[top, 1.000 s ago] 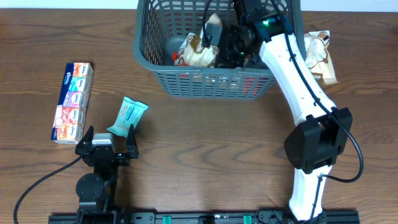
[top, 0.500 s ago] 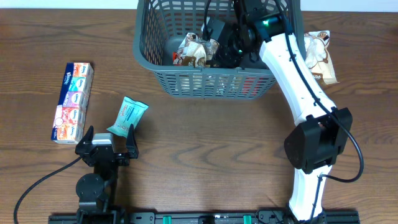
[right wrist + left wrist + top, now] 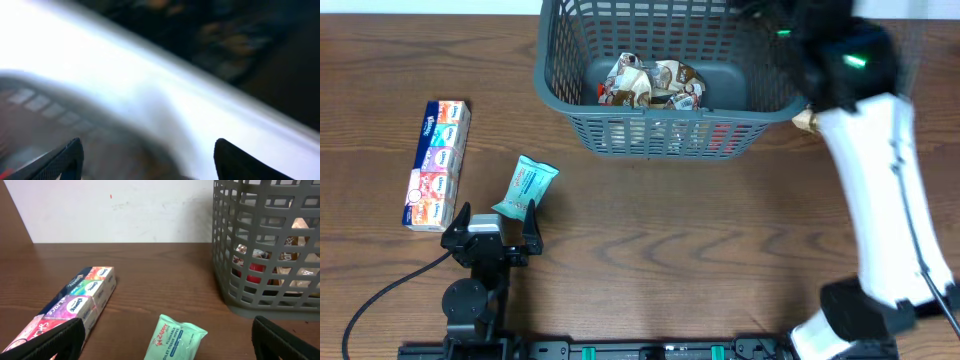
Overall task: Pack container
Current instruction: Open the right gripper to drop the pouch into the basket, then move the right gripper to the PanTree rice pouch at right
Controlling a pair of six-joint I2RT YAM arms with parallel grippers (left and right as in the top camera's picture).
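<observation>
The dark grey lattice basket [image 3: 570, 95] stands at the back centre and holds brown-and-white snack packs [image 3: 655, 85] on its floor. It also shows in the left wrist view [image 3: 225, 280]. My right arm is blurred in motion at the basket's right side; its gripper [image 3: 147, 157] is open and empty. A teal wipes pack [image 3: 525, 185] lies on the table in front of my left gripper [image 3: 492, 228], which is open and empty. The pack also shows in the left wrist view [image 3: 175, 339].
A long multicoloured tissue box [image 3: 437, 163] lies at the left, also in the left wrist view [image 3: 75, 302]. A bit of another snack pack [image 3: 804, 121] shows beside the basket's right wall, mostly hidden by my right arm.
My right gripper let go of the snack packs in the basket and swung up and out to the right. The left arm has not moved.
</observation>
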